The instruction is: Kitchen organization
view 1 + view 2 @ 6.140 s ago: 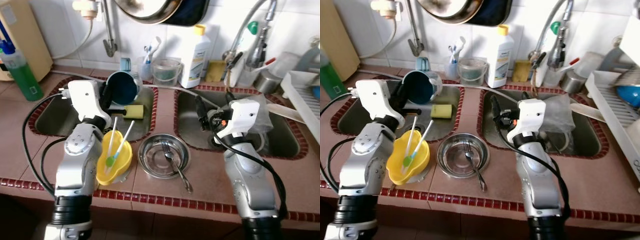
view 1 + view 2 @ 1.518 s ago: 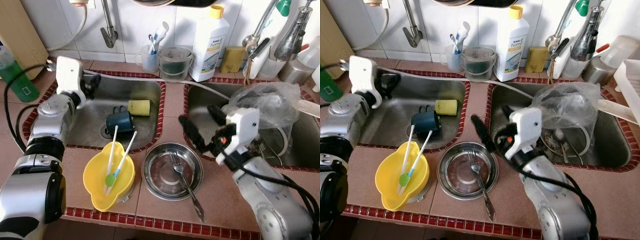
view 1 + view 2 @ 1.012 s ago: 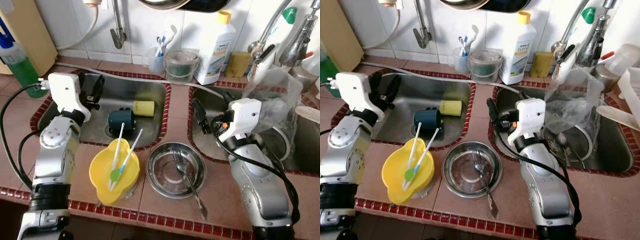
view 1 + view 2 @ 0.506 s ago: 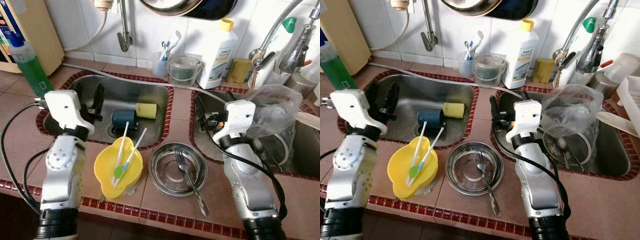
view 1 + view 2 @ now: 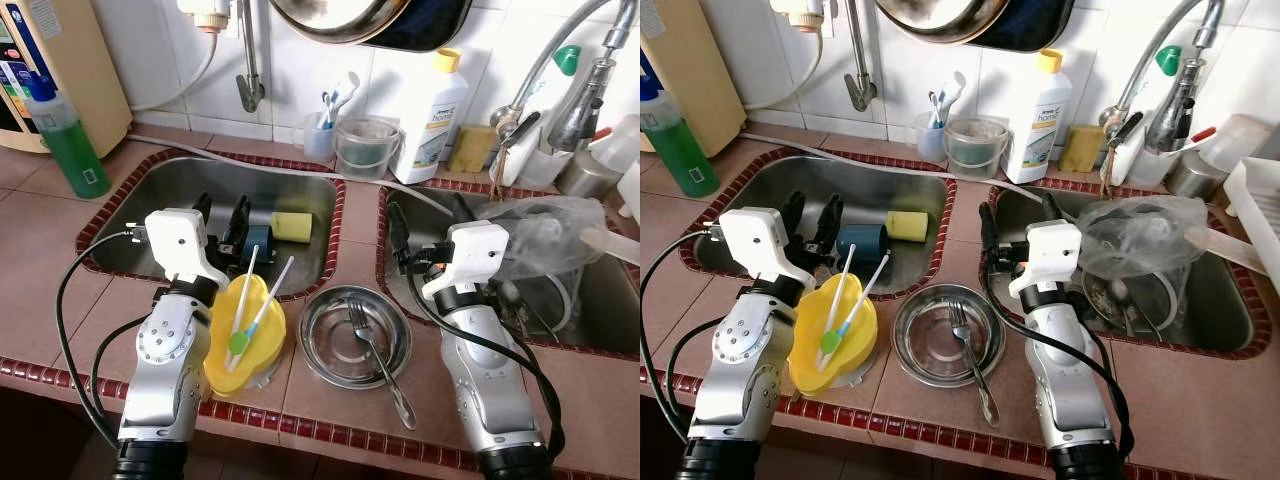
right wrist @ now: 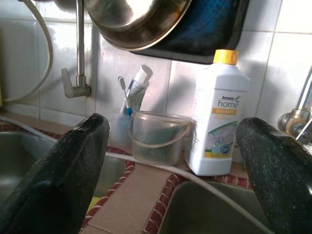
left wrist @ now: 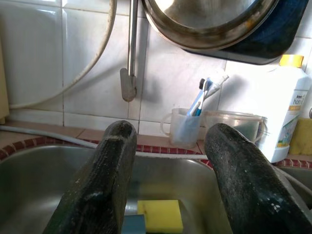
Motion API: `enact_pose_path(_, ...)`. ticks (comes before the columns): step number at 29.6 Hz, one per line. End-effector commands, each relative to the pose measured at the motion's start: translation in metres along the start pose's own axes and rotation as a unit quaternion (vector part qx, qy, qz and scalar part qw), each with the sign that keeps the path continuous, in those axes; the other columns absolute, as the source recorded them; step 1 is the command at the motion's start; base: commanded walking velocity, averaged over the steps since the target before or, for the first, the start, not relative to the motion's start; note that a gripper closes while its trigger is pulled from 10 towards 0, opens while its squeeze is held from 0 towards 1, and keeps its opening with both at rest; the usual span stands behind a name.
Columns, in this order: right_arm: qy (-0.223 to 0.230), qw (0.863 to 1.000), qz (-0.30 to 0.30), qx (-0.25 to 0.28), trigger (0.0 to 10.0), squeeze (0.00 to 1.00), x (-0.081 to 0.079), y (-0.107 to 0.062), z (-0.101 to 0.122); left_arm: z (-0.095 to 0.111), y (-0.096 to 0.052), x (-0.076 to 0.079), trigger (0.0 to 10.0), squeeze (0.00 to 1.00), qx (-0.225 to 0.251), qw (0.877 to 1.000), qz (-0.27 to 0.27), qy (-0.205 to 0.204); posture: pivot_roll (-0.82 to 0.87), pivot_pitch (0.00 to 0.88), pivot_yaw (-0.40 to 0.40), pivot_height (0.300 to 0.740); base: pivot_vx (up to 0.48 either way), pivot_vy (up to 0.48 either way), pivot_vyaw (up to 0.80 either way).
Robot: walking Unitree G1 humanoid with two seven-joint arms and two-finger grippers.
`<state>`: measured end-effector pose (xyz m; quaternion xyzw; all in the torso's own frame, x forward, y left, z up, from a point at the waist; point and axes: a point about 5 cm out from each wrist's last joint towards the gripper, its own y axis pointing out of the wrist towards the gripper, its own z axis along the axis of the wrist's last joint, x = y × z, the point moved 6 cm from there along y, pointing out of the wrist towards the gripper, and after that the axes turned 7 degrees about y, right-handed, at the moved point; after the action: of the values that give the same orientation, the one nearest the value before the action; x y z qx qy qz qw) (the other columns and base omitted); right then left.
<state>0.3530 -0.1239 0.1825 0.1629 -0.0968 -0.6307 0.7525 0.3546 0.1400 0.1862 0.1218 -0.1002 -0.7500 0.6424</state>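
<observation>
Just beyond the left gripper (image 5: 221, 213), down in the left sink (image 5: 130, 215), a blue cup (image 5: 258, 243) is seen lying on its side beside a yellow sponge (image 5: 291, 226), its long axis judged to run across the fingers' line. Both fingers are spread apart and nothing is held. Over the other basin the right gripper (image 5: 1016, 222) hangs wide open and empty, well apart from the cup, so the left arm is judged the nearer.

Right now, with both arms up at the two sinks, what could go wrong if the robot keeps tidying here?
The left gripper hangs open just behind the yellow bowl, which sits close to the counter edge; a nudge could tip it and its two toothbrushes off. The fork sticks out of the steel bowl, so a passing arm might flip it. The right gripper, jaws open, sits near the plastic bag and could snag it.
</observation>
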Motion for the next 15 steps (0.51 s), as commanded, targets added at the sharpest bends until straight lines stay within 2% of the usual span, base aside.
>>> enact_pose_path(1, -0.004, 1.000, -0.002, -0.004, 10.0, 0.00, 0.0016, -0.0025, -0.0036, 0.0008, -0.0017, 0.0000, 10.0, 0.00, 0.003, 1.000, -0.006, 0.011, -0.01, 0.000, -0.008, 0.740, 0.000, 0.000, 0.00)
enact_pose_path(15, -0.006, 1.000, 0.006, 0.000, 10.0, 0.00, -0.0019, -0.0024, -0.0069, -0.0061, -0.0056, -0.0007, 10.0, 0.00, -0.005, 1.000, -0.011, 0.020, -0.01, 0.000, -0.018, 0.740, 0.000, 0.000, 0.00)
